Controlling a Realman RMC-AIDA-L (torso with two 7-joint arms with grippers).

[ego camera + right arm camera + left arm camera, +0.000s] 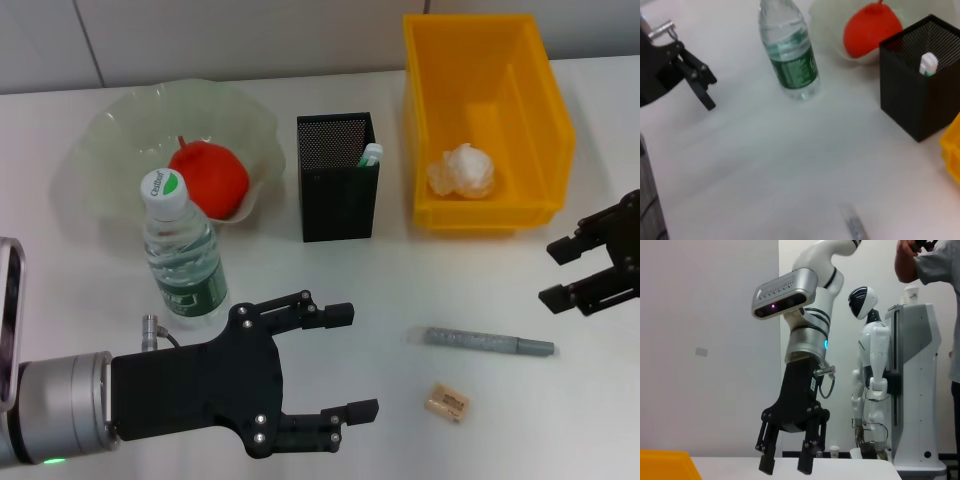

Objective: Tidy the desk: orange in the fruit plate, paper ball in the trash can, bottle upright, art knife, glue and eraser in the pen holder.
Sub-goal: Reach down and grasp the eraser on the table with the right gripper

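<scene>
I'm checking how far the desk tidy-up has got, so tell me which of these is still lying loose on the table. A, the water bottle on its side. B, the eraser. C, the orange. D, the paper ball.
B: the eraser lies on the bare table near the grey art knife, while the paper ball is in the yellow bin, the orange sits in the fruit plate, and the bottle stands upright.

Left claw (352,362) near front edge of desk (330,280), left of centre; silver wrist, black palm, fingers spread wide, nothing between them, pointing across desk toward right. Right claw (552,272) at right edge of desk, fingers apart, empty, pointing inward; in left wrist view hanging fingertips-down just above desk.
</scene>
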